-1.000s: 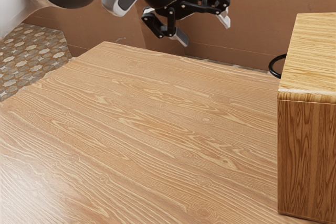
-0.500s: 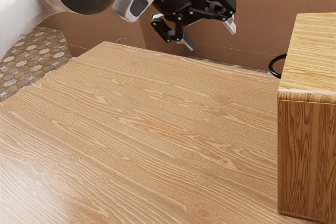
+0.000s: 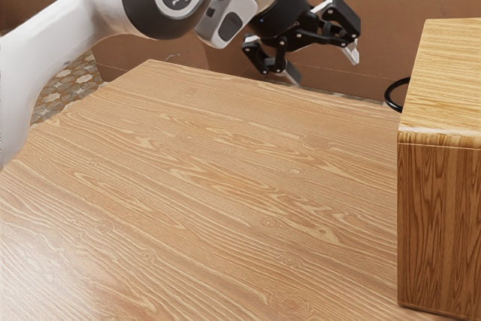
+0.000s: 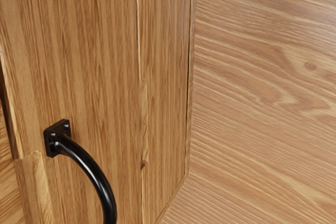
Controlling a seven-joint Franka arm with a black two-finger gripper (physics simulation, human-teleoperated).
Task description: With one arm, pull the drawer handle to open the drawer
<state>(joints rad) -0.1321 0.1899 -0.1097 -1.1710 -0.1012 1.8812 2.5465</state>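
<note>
A wooden drawer cabinet (image 3: 443, 171) stands at the exterior view's right edge, its black curved handle (image 3: 394, 95) sticking out from its far face. My gripper (image 3: 325, 59) hangs open above the table's far edge, to the left of the handle and apart from it, with nothing between its fingers. In the wrist view the drawer front (image 4: 100, 77) is close ahead, and the black handle (image 4: 86, 169) arcs out from its mount plate on that front.
The wooden table (image 3: 203, 186) stretches wide in front of the cabinet. A brown wall (image 3: 391, 5) runs behind the table. Patterned floor tiles (image 3: 64, 84) lie at the exterior view's left.
My arm has swung toward the exterior view's right, carrying the open gripper closer to the cabinet and its handle. The cabinet has not moved.
</note>
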